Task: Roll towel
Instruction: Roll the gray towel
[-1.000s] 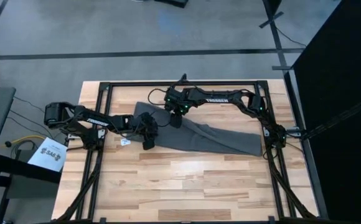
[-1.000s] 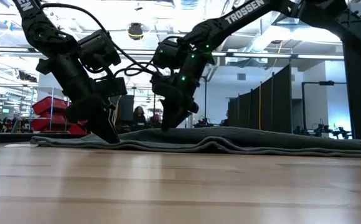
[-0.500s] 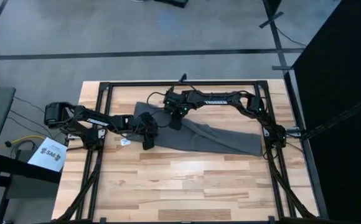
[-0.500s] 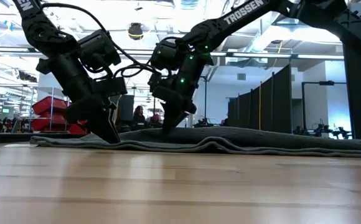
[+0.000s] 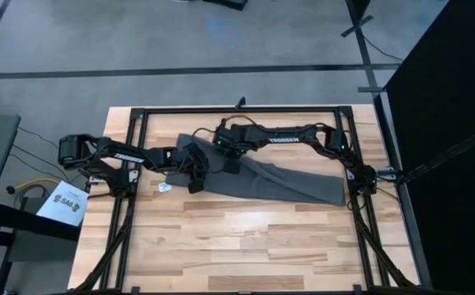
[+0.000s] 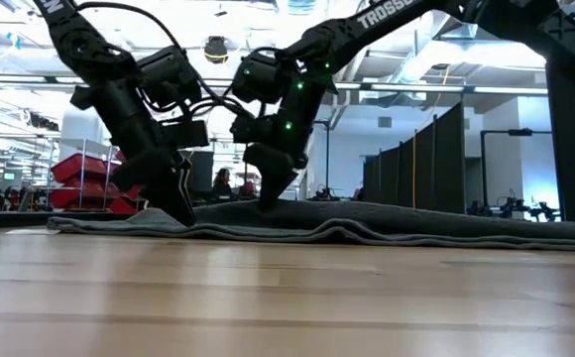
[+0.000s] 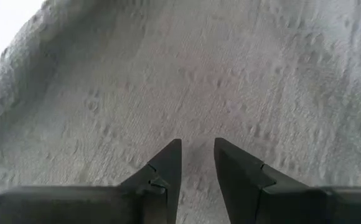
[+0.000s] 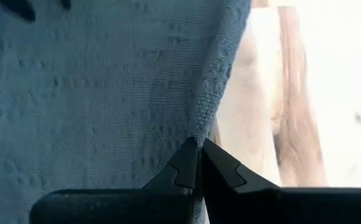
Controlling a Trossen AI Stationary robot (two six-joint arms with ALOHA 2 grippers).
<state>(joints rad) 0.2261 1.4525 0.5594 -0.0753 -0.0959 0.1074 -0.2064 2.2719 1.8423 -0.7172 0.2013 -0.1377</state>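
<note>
My left gripper (image 7: 196, 163) presses down on the towel (image 5: 291, 180), fingers (image 7: 168, 163) a narrow gap apart, nothing pinched between them. My right gripper (image 8: 199, 163) has its fingers closed on the towel's edge fold. Towel lies flat along the table (image 5: 246, 242), far half, both grippers at its left end; white tag (image 5: 165, 187) beside it.

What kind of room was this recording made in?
Probably a robotics lab or workshop: a wooden table on a bare concrete floor, open ceiling with ducts and strip lights, dark partition screens, and red storage bins behind.
</note>
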